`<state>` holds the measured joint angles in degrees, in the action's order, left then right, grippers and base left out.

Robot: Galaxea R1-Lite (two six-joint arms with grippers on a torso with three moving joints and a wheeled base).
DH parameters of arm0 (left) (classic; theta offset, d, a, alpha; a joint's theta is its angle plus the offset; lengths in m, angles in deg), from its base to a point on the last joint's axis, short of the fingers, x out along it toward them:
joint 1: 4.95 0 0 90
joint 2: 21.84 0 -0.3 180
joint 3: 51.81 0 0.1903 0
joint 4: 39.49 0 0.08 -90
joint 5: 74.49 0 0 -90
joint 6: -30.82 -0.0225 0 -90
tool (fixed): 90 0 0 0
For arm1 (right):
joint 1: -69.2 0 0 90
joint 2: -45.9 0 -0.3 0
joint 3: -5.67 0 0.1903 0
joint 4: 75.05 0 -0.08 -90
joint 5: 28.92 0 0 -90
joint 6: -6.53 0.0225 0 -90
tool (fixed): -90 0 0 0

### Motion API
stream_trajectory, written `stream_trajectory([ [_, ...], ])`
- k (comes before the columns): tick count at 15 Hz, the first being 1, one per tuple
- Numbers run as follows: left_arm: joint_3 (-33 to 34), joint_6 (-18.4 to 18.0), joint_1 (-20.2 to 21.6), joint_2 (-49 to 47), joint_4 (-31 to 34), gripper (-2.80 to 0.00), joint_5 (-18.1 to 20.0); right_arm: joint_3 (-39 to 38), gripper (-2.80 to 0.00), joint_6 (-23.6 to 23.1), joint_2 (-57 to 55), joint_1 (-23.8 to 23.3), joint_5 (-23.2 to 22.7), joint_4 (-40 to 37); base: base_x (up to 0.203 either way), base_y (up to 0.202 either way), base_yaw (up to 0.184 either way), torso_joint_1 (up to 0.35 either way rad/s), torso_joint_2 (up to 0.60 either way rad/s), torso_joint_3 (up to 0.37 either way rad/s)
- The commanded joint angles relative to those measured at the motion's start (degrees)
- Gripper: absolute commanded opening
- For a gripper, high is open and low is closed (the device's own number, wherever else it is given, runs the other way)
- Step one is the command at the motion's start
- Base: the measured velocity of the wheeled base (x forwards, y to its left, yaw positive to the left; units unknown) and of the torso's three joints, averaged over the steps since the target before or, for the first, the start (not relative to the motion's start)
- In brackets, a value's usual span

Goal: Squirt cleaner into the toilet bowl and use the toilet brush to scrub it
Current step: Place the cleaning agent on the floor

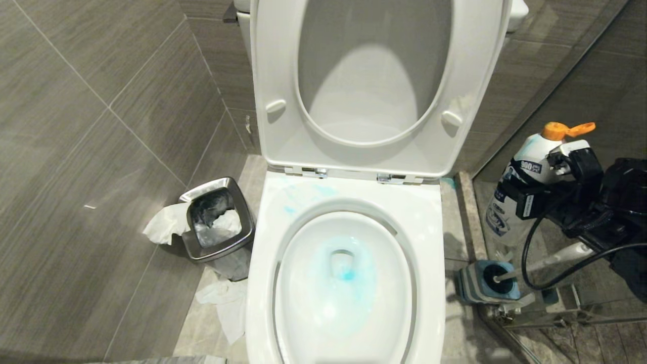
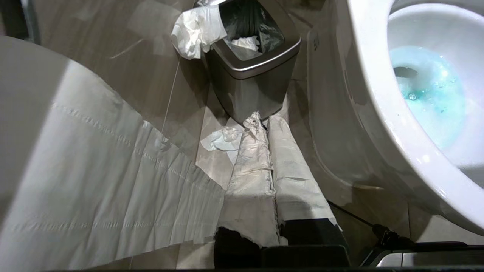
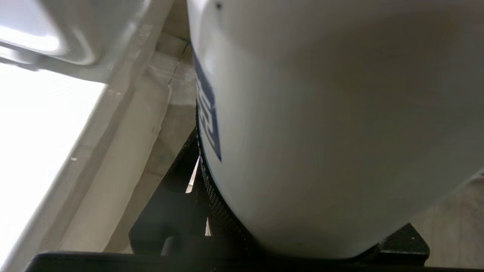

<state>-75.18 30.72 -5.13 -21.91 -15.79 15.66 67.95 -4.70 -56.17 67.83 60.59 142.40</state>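
The toilet bowl point(image 1: 429, 217) stands open with its seat and lid up. Turquoise cleaner point(image 1: 346, 275) tints the water, and faint blue smears lie on the back rim point(image 1: 303, 197). My right gripper point(image 1: 548, 182), to the right of the toilet, is shut on a white cleaner bottle point(image 1: 530, 156) with an orange cap; the bottle point(image 3: 321, 132) fills the right wrist view. Below it the toilet brush point(image 1: 551, 260) leans in its blue-topped holder point(image 1: 475, 288). My left gripper point(image 2: 261, 121), its fingers wrapped in paper, hangs shut beside the bowl point(image 2: 378, 113), well above the floor.
A small steel waste bin point(image 1: 217, 217) sits left of the toilet with tissue point(image 1: 167, 222) hanging over its edge and more paper point(image 1: 227, 303) on the floor. A glass partition point(image 1: 556, 76) bounds the right side. A toilet paper sheet point(image 2: 94, 181) hangs near the left gripper.
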Motion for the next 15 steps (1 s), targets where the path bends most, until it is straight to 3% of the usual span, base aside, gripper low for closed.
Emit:
stream_trajectory([
  [1, 0.09, 0.01, 0.01, -0.01, 0.02, -2.80, 0.02, 0.19, -2.80, -0.10, -4.79, 0.21, -0.04, 4.46, 0.000, 0.000, 0.000, -0.002, 0.00, -0.198],
  [5, 0.09, 0.01, 0.01, -0.01, 0.02, -2.80, 0.02, 2.35, -2.80, 0.74, -6.65, 2.16, 0.45, 6.42, 0.000, 0.000, 0.000, 0.002, 0.00, -0.196],
  [8, 0.09, 0.01, 0.01, -0.01, 0.02, -2.80, 0.02, 6.10, -2.80, 1.40, -8.03, 4.73, 3.27, 6.42, 0.000, 0.000, 0.000, 0.002, 0.00, -0.194],
  [15, 0.09, 0.10, 0.01, -0.01, 0.02, -2.80, 0.02, 12.17, -2.80, 1.51, -13.20, 5.47, 6.87, 6.60, 0.000, 0.000, 0.000, 0.002, 0.00, -0.196],
])
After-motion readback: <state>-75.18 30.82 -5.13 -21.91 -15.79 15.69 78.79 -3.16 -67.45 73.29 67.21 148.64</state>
